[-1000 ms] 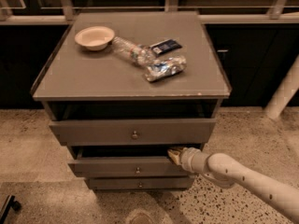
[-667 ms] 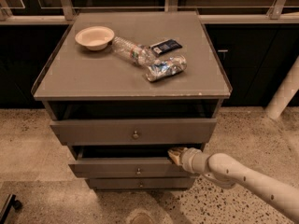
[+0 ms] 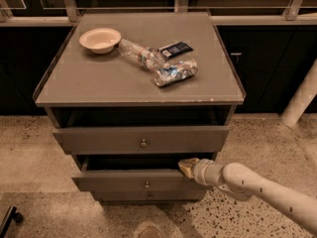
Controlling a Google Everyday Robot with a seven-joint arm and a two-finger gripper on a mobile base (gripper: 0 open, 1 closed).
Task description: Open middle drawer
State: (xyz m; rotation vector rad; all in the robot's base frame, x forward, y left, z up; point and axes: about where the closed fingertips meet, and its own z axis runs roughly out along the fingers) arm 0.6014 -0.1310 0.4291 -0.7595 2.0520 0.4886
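**Landmark.** Middle drawer: wide, shallow grey front with a small round metal knob at its centre. It is the second of three fronts in a grey cabinet. It stands a little way out, with a dark gap above its top edge.

1. Shallow cream round bowl: on the cabinet top, well above the middle drawer, over its left part.
2. Clear plastic bottle: lying on its side, above the drawer's centre, just right of the bowl.
3. Taller grey drawer front: directly above the middle drawer, pulled out further.
4. Narrow grey bottom front: directly beneath it.
5. Flat dark-blue packet and crumpled silver-and-blue wrapper: on the top, above the drawer's right half, beside the bottle.
6. Tan-tipped gripper on a white arm: at the middle drawer's top edge, right of the knob, seemingly touching the rim. It is closed.

**Relation.** The front's long axis runs left to right. The drawer lies just below and left of the gripper, so the next pull likely runs straight out toward the viewer.
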